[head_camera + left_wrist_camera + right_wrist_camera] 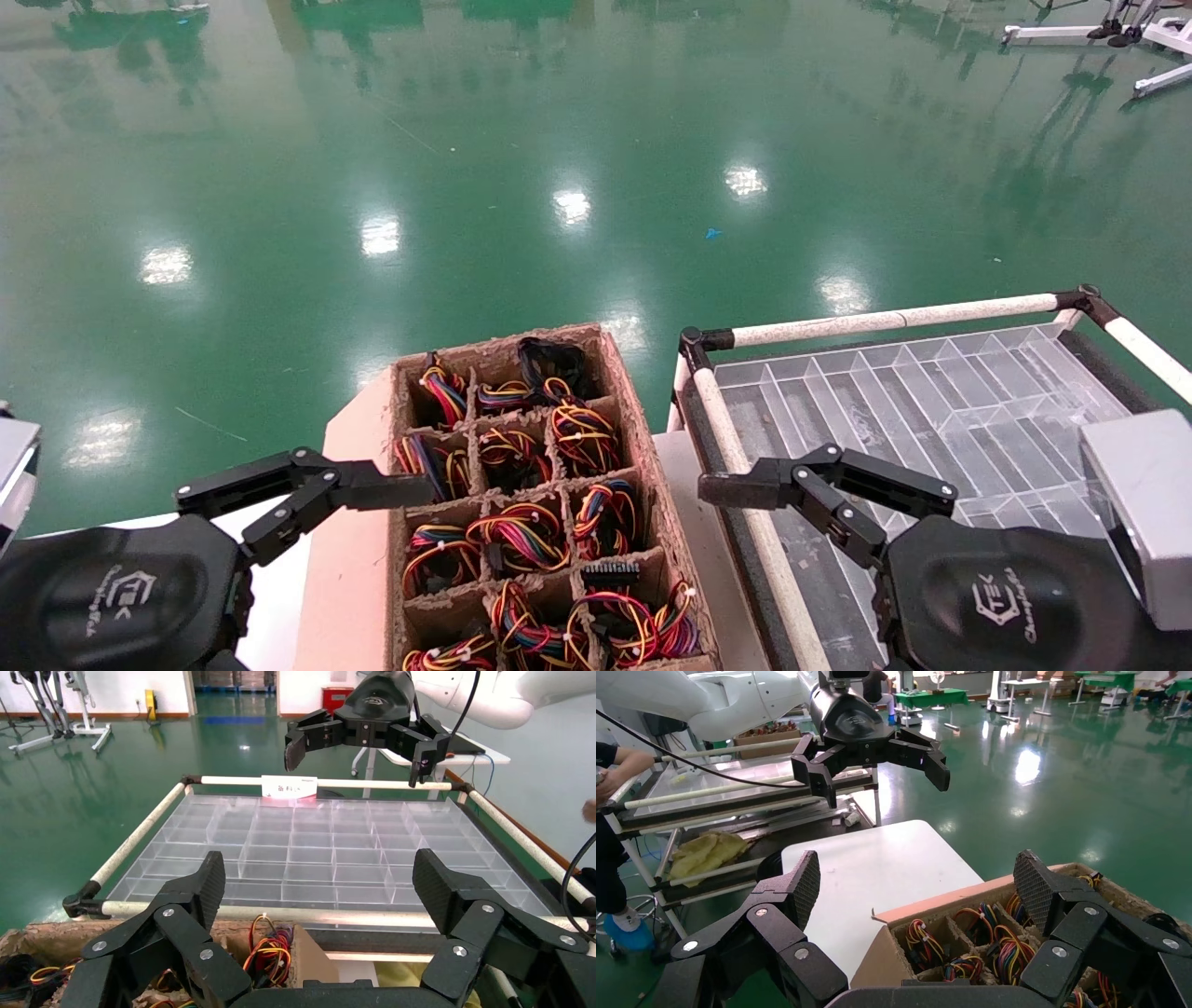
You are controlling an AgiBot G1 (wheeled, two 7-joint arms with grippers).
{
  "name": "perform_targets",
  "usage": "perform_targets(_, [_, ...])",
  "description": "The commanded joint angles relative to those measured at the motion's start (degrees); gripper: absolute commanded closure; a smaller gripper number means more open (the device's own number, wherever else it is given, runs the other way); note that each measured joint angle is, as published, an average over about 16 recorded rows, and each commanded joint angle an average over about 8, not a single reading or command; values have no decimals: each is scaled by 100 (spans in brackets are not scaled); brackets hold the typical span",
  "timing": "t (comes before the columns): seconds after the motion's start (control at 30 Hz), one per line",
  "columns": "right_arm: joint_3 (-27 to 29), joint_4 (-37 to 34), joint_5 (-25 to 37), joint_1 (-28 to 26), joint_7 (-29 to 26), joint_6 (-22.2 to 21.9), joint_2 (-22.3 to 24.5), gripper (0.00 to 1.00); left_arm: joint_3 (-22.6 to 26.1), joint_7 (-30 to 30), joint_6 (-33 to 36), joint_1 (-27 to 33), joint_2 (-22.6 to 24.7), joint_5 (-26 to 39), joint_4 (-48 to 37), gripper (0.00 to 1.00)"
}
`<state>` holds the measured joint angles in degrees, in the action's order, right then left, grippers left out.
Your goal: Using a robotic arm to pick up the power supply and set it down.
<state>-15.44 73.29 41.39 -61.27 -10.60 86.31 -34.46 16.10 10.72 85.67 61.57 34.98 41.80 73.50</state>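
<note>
Between open pincers (307,499), wire-filled tray (540,503)

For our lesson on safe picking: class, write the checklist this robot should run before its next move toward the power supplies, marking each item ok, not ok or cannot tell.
1. Left gripper open: ok, at the cardboard tray's left edge.
2. Right gripper open: ok, over the white rail of the clear divider tray.
3. Both grippers empty: ok.
4. Power supply body visible: not ok; only wire bundles show in the compartments.
5. Set-down compartments free: ok, those in view are empty.
6. Gripper lined up over a target: cannot tell.
</note>
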Motion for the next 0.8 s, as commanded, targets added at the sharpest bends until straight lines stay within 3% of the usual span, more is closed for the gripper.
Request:
perform_targets(0.03, [0, 0, 0, 0, 0, 0, 0, 0, 0, 0, 0, 0, 0, 0, 0, 100])
perform_targets(0.8, [-17, -9, 67, 7, -6, -30, 22, 0, -1, 0, 0, 0, 1, 1, 0, 100])
